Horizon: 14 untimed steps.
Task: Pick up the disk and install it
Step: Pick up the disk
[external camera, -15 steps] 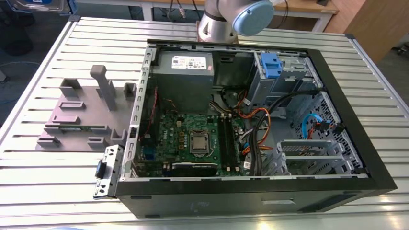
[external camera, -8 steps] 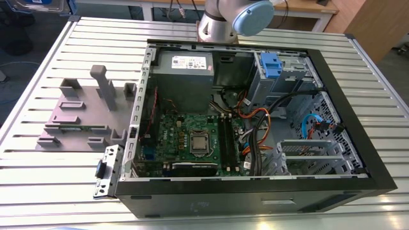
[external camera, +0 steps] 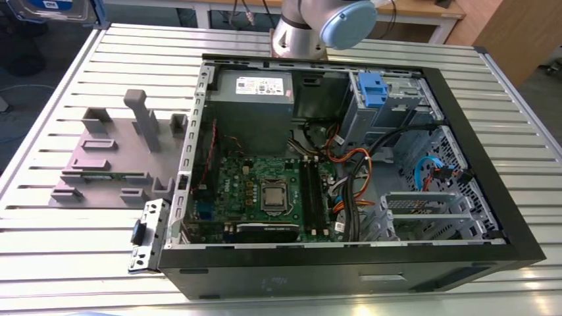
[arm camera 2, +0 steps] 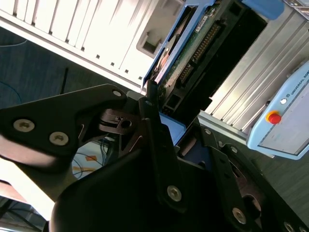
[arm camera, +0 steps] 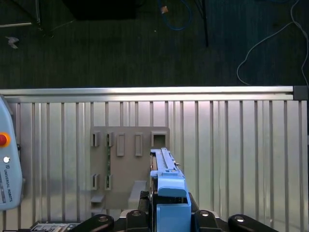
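The disk (arm camera: 166, 176) stands on edge between my gripper's (arm camera: 166, 205) black fingers, its blue plastic bracket facing the camera in the first wrist view. In the second wrist view the disk (arm camera 2: 193, 48) shows its green circuit-board side and a blue edge, with one finger (arm camera 2: 150, 108) lying along it. The gripper is shut on the disk and holds it high above the slatted table, over the grey stand (arm camera: 128, 164). The open computer case (external camera: 351, 263) lies on its side in the exterior view, with a drive bay (external camera: 386, 99) at its far corner.
The grey plastic stand (external camera: 114, 155) with upright posts sits on the exterior view's left of the case. A blue piece (external camera: 373, 89) sits in the drive bay. Cables cross the case beside the motherboard (external camera: 268, 191). A teach pendant (arm camera: 7, 169) lies at the table's end. The arm's base (external camera: 299, 36) stands behind the case.
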Each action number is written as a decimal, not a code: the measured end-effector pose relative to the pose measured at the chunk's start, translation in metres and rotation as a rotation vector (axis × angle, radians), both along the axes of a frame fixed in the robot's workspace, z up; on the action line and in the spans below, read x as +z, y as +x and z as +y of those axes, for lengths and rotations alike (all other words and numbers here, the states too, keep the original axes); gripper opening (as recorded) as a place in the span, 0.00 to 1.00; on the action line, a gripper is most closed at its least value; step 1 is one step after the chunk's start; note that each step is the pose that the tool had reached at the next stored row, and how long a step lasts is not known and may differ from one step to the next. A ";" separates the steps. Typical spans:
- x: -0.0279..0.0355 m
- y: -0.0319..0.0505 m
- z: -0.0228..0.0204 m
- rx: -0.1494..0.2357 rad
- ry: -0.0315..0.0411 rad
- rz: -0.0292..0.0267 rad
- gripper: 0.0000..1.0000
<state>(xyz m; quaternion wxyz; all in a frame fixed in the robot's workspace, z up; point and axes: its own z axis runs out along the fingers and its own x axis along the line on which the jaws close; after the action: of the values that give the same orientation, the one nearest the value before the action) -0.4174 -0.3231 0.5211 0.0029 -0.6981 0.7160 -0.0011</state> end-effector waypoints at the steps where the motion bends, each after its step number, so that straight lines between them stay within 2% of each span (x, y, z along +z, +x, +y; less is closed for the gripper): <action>1: -0.0015 0.0001 -0.0019 0.000 0.0000 0.0000 0.37; 2: -0.0032 0.0003 -0.0048 0.000 -0.0001 0.0000 0.37; 9: -0.0159 0.0010 -0.0343 0.000 0.0035 0.0000 0.37; 11: -0.0194 0.0017 -0.0403 0.000 0.0063 -0.0001 0.37; 14: -0.0221 0.0069 -0.0450 0.000 0.0120 0.0003 0.37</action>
<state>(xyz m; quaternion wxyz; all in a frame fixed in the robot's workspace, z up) -0.4106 -0.3681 0.4990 0.0070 -0.6981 0.7159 0.0033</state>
